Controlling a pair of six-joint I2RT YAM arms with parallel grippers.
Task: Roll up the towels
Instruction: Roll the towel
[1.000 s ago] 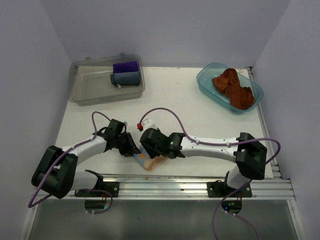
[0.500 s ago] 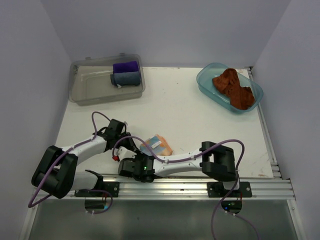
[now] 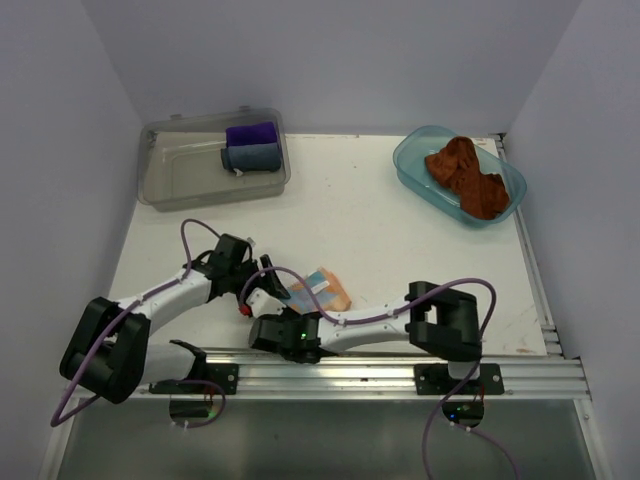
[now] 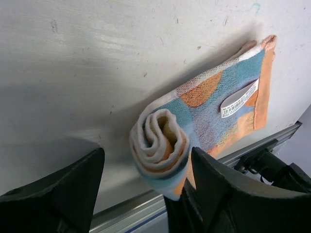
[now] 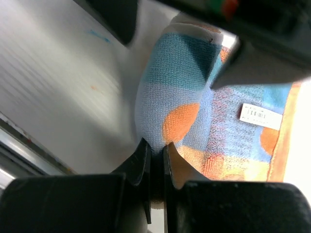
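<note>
Near edge of the white desk (image 3: 380, 225), just ahead of the rail. The patterned pale blue, orange and white towel (image 4: 206, 116) lies here part-rolled: one end is wound into a tight spiral, the other is flat on the desk with its small white sewn label (image 4: 238, 99) facing up. My left claw (image 4: 146, 156) is spread wide, one finger either side of the spiral's open end, neither pad plainly touching cloth. I judge it stands there as a fence, so the roll cannot slip sideways. My right claw (image 5: 155, 145) sits low on the rail side, fingers drawn almost together, tips against the roll's near flank. Whether a fold of cloth is caught between them I cannot tell. A narrow closed tip suits pushing the roll over the flat tail, which is how I read the step in hand. Views differ. Only the left wrist camera shows the spiral end-on: neat layers, no loose turns. The right wrist camera shows the roll's outer flank, the flat remainder beyond, and my left fingers as dark blurs above. The top camera shows neither claw's tips clearly, but it places the rust-brown terry towel (image 3: 465, 175) crumpled in the pale blue plastic tub (image 3: 405, 158) at far right, well apart, not yet rolled. Roughly half of the first towel is left to wind, by my estimate.
</note>
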